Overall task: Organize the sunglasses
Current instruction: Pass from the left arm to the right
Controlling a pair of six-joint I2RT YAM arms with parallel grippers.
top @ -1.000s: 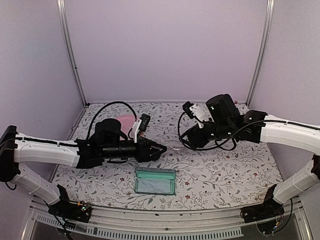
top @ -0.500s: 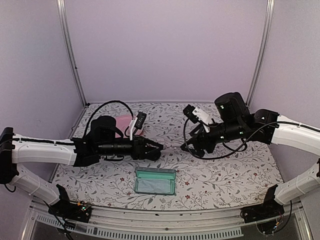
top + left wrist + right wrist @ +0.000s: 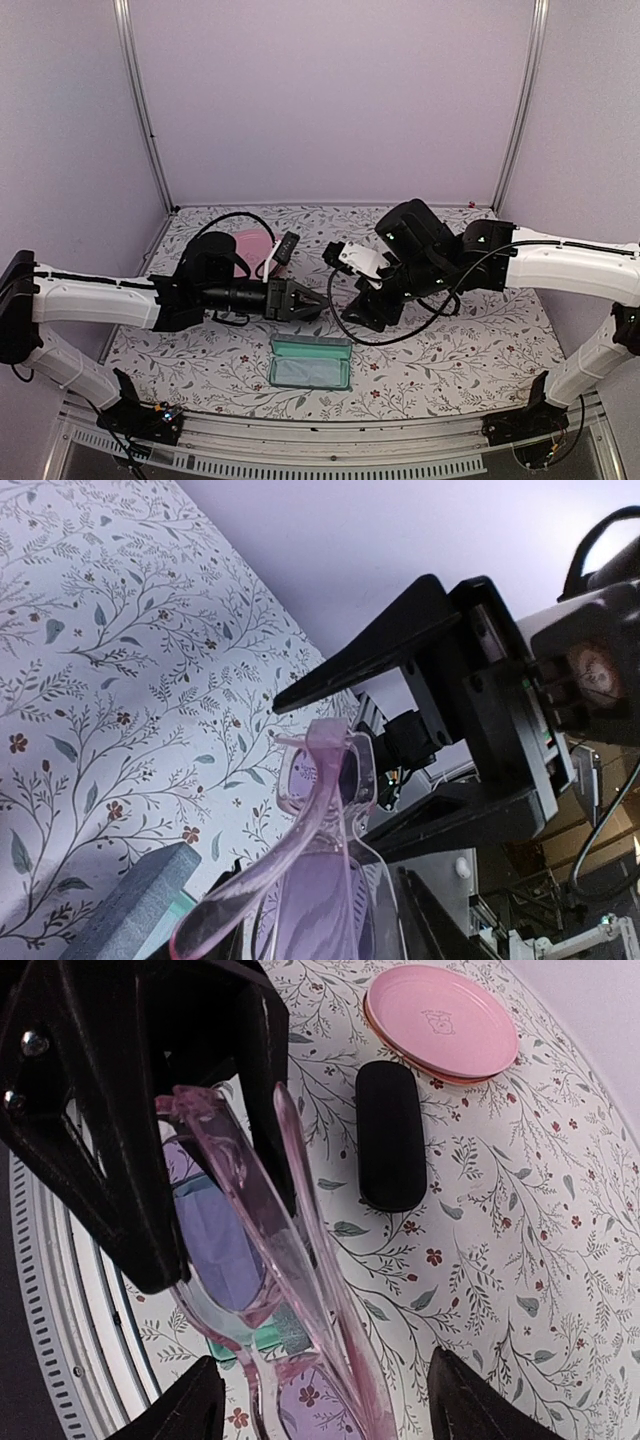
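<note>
Lilac booth, floral-print desk [image 3: 470, 350]. My left pincer [image 3: 310, 300] is clamped on the pale pink sunglasses [image 3: 250, 1250], aloft over mid-desk, offered for a handover, I judge. Right pincer [image 3: 355, 312] gapes wide around their free end, gripping nothing. Open case [image 3: 311, 362] lies toward the near edge.

- A pair of pale, translucent pink plastic sunglasses [image 3: 322, 780] stands mid-view, raised off the white worktop [image 3: 120, 660], which is printed with leafy sprigs and small flowers.
- The black right tool [image 3: 320, 772] faces them with its two fingers [image 3: 370, 645] spread, one above and one below the far lens frame. A gap shows above; below, contact cannot be told.
- The left tool [image 3: 330, 935] shows only as dark finger parts at the bottom edge, flanking the near lens.
- A grey-blue rectangular case [image 3: 130, 910] lies on the worktop at lower left.
- A plain lilac wall [image 3: 330, 540] stands behind.
</note>
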